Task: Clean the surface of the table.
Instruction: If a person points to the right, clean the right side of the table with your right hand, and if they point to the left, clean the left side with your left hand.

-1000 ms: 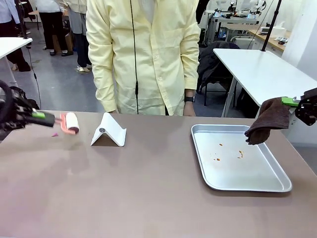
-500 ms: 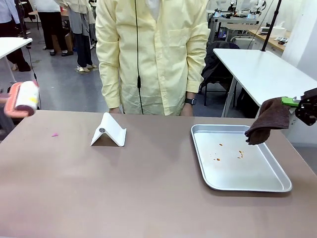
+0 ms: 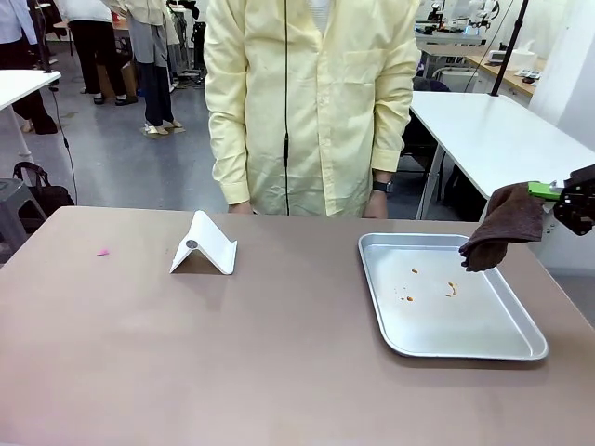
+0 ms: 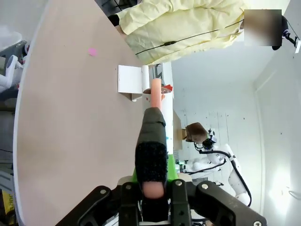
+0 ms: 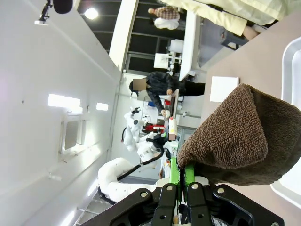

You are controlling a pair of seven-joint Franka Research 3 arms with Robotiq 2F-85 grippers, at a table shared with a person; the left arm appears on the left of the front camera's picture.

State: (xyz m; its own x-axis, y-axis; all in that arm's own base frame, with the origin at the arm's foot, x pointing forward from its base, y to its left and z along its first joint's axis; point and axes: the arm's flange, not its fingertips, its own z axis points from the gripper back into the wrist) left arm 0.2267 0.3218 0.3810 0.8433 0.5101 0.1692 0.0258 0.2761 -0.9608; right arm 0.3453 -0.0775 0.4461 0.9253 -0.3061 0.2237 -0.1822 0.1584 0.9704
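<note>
While the left hand (image 4: 151, 188) is clamping the lint roller (image 4: 151, 141) by its handle, it's hanging clear of the table (image 4: 61, 132), roller axis pointing toward the white stand (image 4: 129, 84). The pink speck (image 4: 92, 51) is lying beyond, off to one side (left arm's job, prob.). Right hand (image 3: 550, 192) is gripping the brown cloth (image 3: 507, 237), hovering by the tray's (image 3: 483, 351) far right corner, table stretching wide betw. both arms.

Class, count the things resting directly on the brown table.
3 on the table: a pink scrap far left, a white folded stand left of centre, a metal tray at right.
</note>
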